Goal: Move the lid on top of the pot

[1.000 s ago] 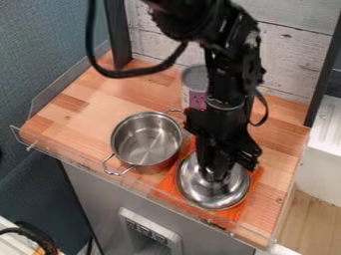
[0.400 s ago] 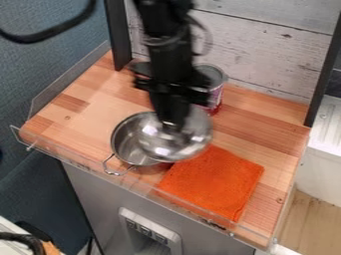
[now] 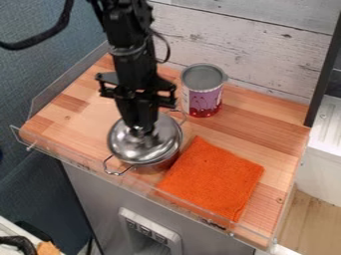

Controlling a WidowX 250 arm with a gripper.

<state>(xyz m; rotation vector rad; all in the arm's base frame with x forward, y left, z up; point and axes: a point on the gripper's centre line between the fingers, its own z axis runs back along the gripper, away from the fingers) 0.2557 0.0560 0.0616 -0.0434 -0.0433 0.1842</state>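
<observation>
I pinch the lid (image 3: 143, 145) in my gripper (image 3: 138, 127) atop the pot (image 3: 158, 166); cloth (image 3: 213, 178) and can (image 3: 202, 97) share the wooden counter (image 3: 266, 129), plank wall (image 3: 233, 45) behind.

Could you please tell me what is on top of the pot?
A shiny metal lid covers the pot, with the gripper at the lid's centre. The pot's inside is hidden, and whether the lid is fully seated is unclear.

A mock kitchen is apparently occupying a robotics lab: a round, shiny steel pot (image 3: 152, 168) is sitting on a tan wooden butcher-block counter (image 3: 269, 139), whitewashed wooden planks (image 3: 266, 45) are backing it, clear plastic edging (image 3: 50, 90) is bordering it, and a black, jointed metal robot arm (image 3: 133, 55) is hanging overhead.
</observation>
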